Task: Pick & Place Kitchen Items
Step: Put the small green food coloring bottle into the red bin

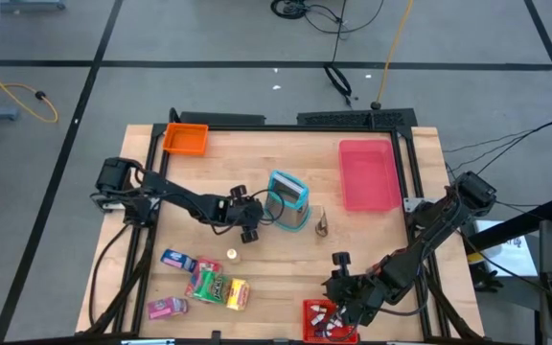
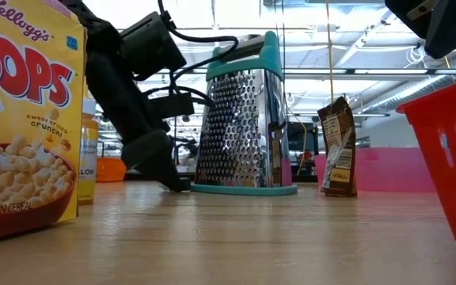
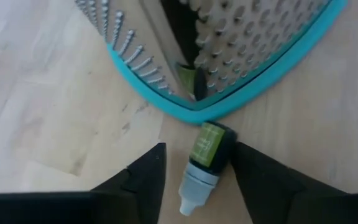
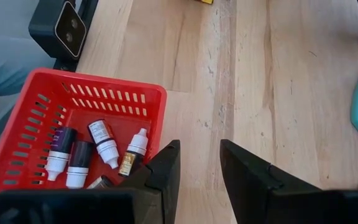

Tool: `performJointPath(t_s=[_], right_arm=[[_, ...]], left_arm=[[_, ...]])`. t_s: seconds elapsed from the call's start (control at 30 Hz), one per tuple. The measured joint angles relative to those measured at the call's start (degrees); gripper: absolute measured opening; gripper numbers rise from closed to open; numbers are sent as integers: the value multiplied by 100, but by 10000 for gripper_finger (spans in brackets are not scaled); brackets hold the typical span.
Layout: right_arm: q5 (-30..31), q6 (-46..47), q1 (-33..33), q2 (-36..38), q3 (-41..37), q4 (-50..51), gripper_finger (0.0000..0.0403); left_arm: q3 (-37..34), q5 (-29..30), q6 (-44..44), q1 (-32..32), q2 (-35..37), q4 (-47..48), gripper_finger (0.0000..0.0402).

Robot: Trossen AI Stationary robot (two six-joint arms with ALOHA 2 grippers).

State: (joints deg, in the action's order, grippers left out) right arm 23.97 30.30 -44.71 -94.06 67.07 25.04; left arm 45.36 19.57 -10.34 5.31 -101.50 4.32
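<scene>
A tiny bottle with a green label and a white cap lies on its side on the table, its dark bottom end against the teal base rim of the metal grater. My left gripper is open and low over the table beside the grater, one finger on each side of the bottle. My right gripper hangs open with nothing in it, above the table next to the red basket, which holds several small bottles. My left gripper has one finger right beside the bottle's dark bottom end; I cannot tell whether it touches. The other finger stands apart from the bottle. The fingers slant down from the table's left and lie along the bottle.
Blue, green, yellow and pink snack packets lie at the near left. A brown packet stands right of the grater. An orange bin and a pink tray sit at the far side. A cereal box stands near the low camera.
</scene>
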Motion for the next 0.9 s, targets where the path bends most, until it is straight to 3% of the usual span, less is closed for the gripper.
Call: performJointPath(t_s=[0.3, 0.57, 0.9], right_arm=[[0, 4, 0, 0, 0, 1, 105], [0, 4, 0, 0, 0, 1, 105], [0, 7, 0, 0, 0, 3, 105]], left_arm=[[-7, -315, 17, -16, -1, 49, 39], [-17, -373, -326, 80, 131, 60, 46], [-36, -524, -783, 431, 984, 537, 39]])
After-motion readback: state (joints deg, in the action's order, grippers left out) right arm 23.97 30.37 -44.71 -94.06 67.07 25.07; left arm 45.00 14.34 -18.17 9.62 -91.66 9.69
